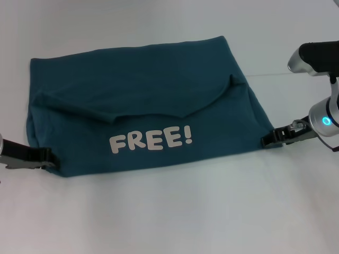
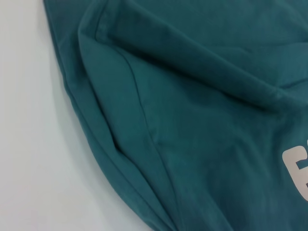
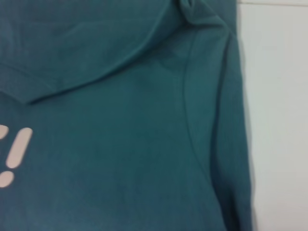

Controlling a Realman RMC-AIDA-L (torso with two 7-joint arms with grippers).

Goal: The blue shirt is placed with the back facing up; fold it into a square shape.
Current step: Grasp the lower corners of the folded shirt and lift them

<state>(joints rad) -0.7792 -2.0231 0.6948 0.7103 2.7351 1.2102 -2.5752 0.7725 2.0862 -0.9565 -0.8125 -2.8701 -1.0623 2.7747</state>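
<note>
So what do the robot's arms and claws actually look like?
The left gripper is a flat black clamp with a silvery metal part behind it. The right gripper is black too, with small clear and metal fittings. Its arm is glossy silver-white with a glowing blue ring light and a black upper section.

A plain white table [image 1: 169,211] with a faint seam, perhaps a joint, far right.
</note>
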